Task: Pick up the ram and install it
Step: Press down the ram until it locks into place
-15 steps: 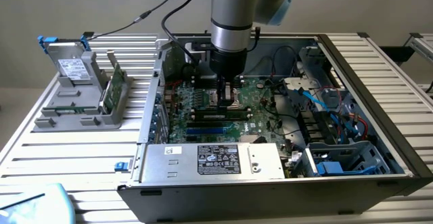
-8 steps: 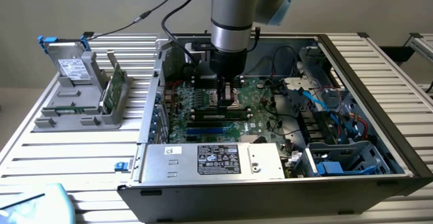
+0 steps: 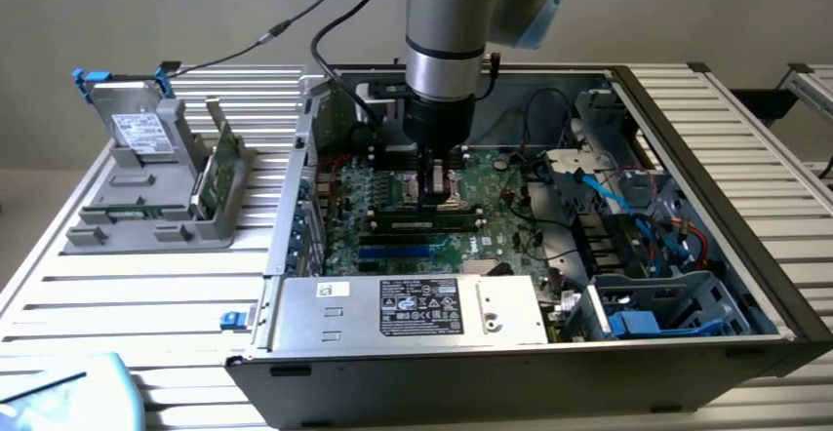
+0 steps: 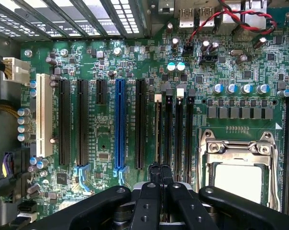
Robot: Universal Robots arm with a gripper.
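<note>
The ram is a slim green stick with black chips, standing on edge in a black memory slot of the motherboard inside the open computer case. In the wrist view the ram shows as a thin edge in the outermost of several parallel slots beside the CPU socket. My gripper hangs straight down over the middle of the stick. Its fingers are shut together, their tips at the ram's top edge. I cannot tell whether they pinch it or only rest on it.
A grey parts holder on the slatted table at the exterior view's left carries another green board. The power supply lies along the case's near edge. Cables and a drive cage crowd the exterior view's right. Black and blue expansion slots flank the memory slots.
</note>
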